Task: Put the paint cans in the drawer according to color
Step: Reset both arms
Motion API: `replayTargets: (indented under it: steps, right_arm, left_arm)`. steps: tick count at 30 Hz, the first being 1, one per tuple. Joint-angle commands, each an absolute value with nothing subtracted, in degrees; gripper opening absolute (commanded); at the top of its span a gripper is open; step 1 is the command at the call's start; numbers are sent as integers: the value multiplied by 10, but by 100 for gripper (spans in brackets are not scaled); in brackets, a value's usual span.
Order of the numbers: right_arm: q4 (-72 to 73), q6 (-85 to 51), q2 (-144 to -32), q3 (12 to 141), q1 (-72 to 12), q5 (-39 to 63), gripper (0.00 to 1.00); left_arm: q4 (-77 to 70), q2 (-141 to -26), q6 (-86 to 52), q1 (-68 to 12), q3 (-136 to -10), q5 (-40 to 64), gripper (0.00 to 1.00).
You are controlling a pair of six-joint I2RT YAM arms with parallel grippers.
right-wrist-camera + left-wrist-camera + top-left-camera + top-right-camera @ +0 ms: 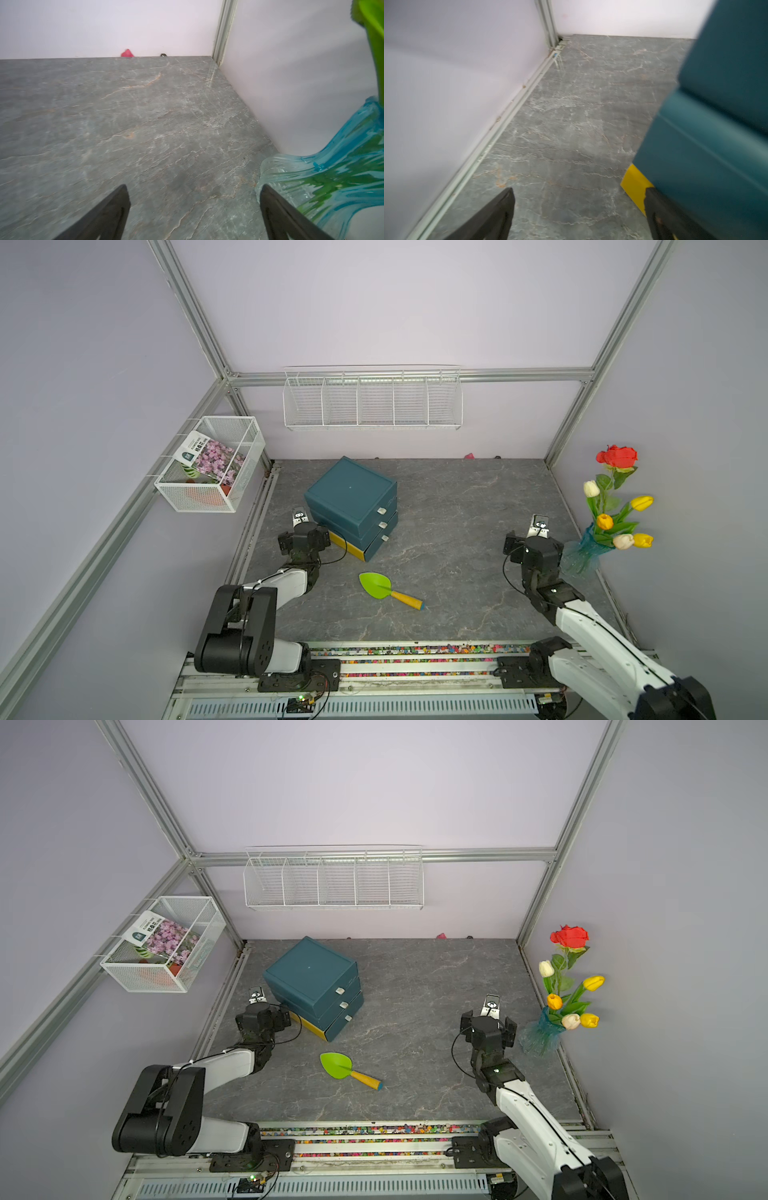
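In a top view the drawer unit (pixel 351 491) looks light, likely to slide; pull its small tab (pixel 381 511). Left gripper (pixel 578 193) and right gripper (pixel 193 189) gape empty; no cans visible.

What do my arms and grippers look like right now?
Both the left arm and right arm have white link shells, black joint housings and thin black cables looping outside. The left gripper and right gripper have black tapering fingers.
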State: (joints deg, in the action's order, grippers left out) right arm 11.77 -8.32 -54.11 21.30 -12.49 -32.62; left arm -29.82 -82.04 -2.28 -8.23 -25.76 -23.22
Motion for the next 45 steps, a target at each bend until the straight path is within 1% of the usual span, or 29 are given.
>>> replayTargets:
  steps: [1, 3, 5, 7, 9, 10, 11, 15, 20, 21, 24, 34, 45]
  right_arm:
    - [247, -50, -588, 192, -104, -312, 99]
    - [298, -45, -624, 184, -92, -300, 99]
    - [346, -38, -664, 179, -80, -284, 99]
    - [365, -43, -695, 182, -69, -266, 99]
    - [403, -40, -726, 180, -65, -248, 99]
    - [404, -38, -735, 186, -64, -238, 99]
    - [416, -39, -747, 190, -60, -231, 99]
    - [477, -45, -800, 191, -52, -203, 99]
    - [564, -28, -885, 189, -52, -181, 99]
    - [557, -27, -889, 198, -52, -180, 99]
    - [470, -44, -876, 230, -51, -201, 99]
    - [482, -47, -875, 224, -51, -215, 99]
    - [469, -52, -876, 231, -46, -204, 99]
  left_arm:
    - [-453, -835, -1, -74, -238, -200, 100]
    - [-501, -848, -2, -64, -219, -188, 100]
    - [-491, -841, -13, -58, -218, -185, 100]
    - [-518, -837, -20, -57, -202, -195, 100]
    - [-560, -846, -38, -49, -178, -201, 100]
    - [-615, -870, -36, -42, -166, -196, 100]
    - [-640, -885, -30, -39, -163, -185, 100]
    - [-544, -868, -41, -34, -197, -172, 100]
    - [-537, -868, -47, -27, -201, -162, 100]
    - [-535, -867, -47, -25, -202, -159, 100]
    - [-535, -868, -48, -25, -202, -158, 100]
    - [-535, -868, -48, -25, -202, -159, 100]
    - [-536, -868, -48, -25, -202, -159, 100]
